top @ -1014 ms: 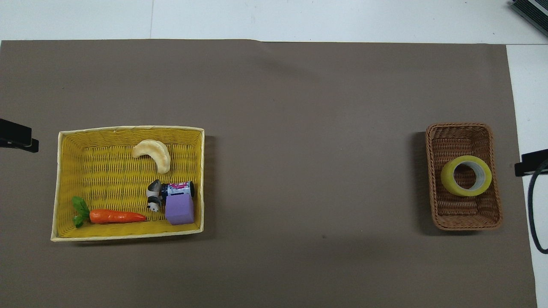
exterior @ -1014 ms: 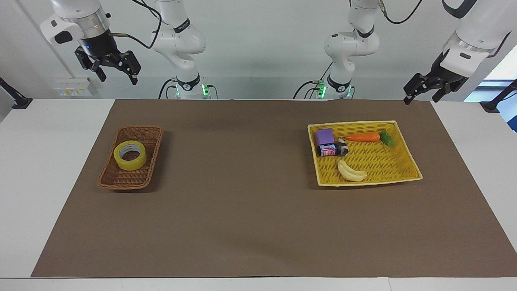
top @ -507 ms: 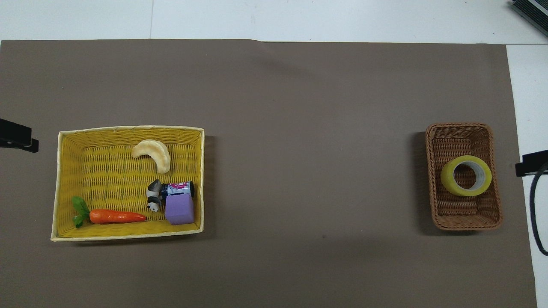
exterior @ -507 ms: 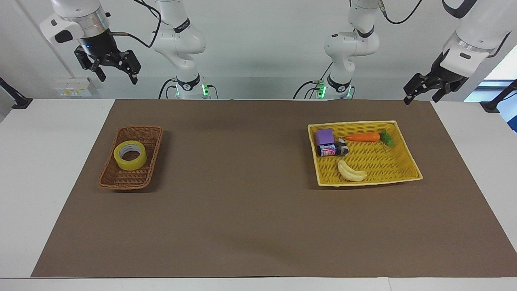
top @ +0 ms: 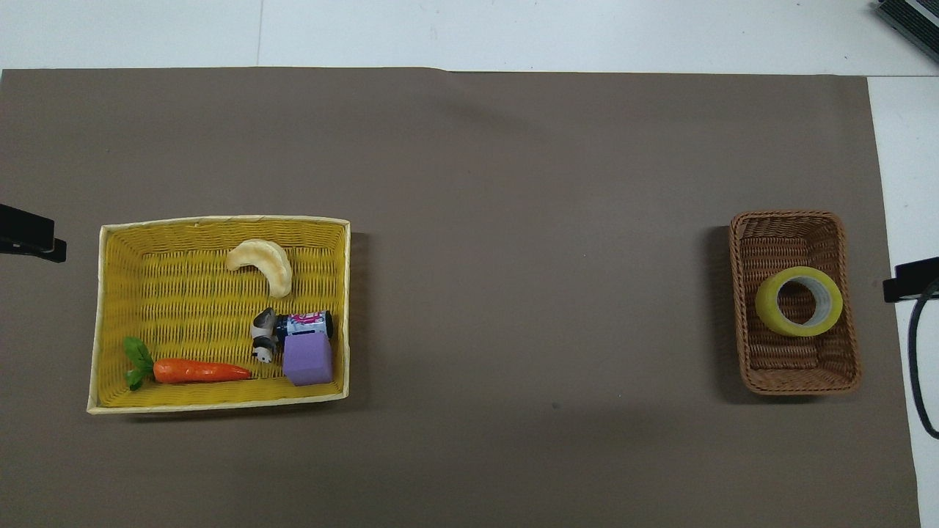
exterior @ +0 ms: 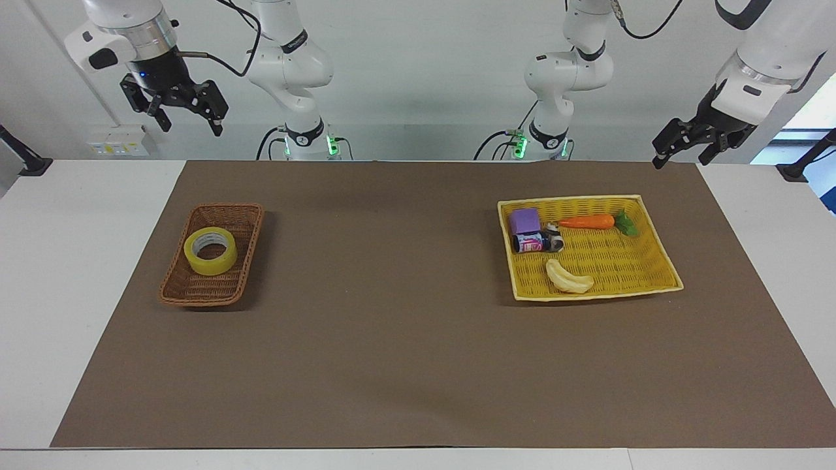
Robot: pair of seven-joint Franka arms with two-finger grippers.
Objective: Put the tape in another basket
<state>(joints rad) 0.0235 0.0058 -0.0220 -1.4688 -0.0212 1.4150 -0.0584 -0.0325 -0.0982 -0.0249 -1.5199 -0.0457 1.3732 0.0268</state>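
The yellow tape [exterior: 210,250] lies flat in the narrow brown wicker basket [exterior: 196,297] at the right arm's end of the table. It also shows in the overhead view [top: 799,311], in the basket [top: 796,381]. My right gripper [exterior: 189,123] hangs open and empty, high over the table's edge by the robots, well above the basket. Only its tip shows in the overhead view [top: 910,279]. My left gripper [exterior: 681,156] hangs open and empty, high over the brown mat's corner at the left arm's end. Its tip shows in the overhead view [top: 29,242].
A wide yellow woven tray [exterior: 627,264] stands at the left arm's end. It holds a pale banana [exterior: 568,277], a carrot [exterior: 586,222], a purple block [exterior: 524,220] and a small can [exterior: 530,242]. A brown mat [exterior: 392,313] covers the table.
My right gripper has not visibly moved. The tape, both baskets and the left arm have not visibly moved.
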